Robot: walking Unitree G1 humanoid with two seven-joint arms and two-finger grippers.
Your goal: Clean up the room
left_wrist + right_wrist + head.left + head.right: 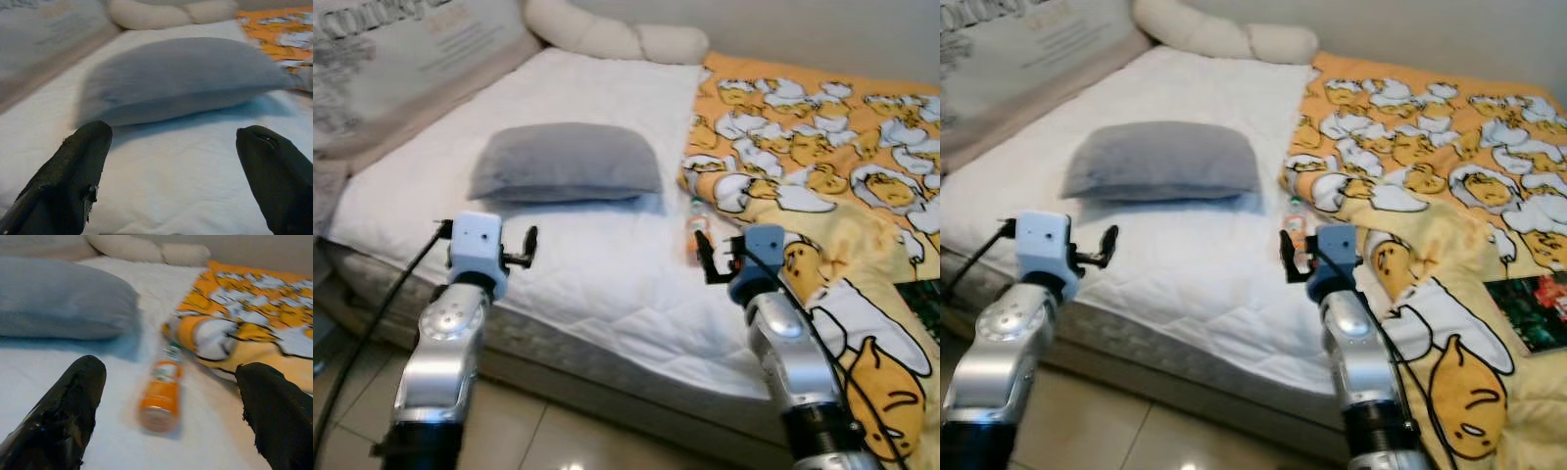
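Note:
A grey pillow [568,162] lies on the white mattress [597,274], across its middle. An orange bottle [695,227] with a green cap lies on its side between the pillow and the edge of the yellow cartoon blanket [822,147]. My right gripper [705,259] hovers open just short of the bottle; in the right wrist view the bottle [161,391] lies between the two spread fingers [63,411], untouched. My left gripper [524,250] is open above the mattress's near edge, pointing at the pillow [186,78], with nothing in it.
A long cream bolster [617,37] and a large printed cushion [401,59] sit at the head of the bed. A dark book [1533,308] rests on the blanket at the right. Tiled floor [558,431] runs below the mattress edge.

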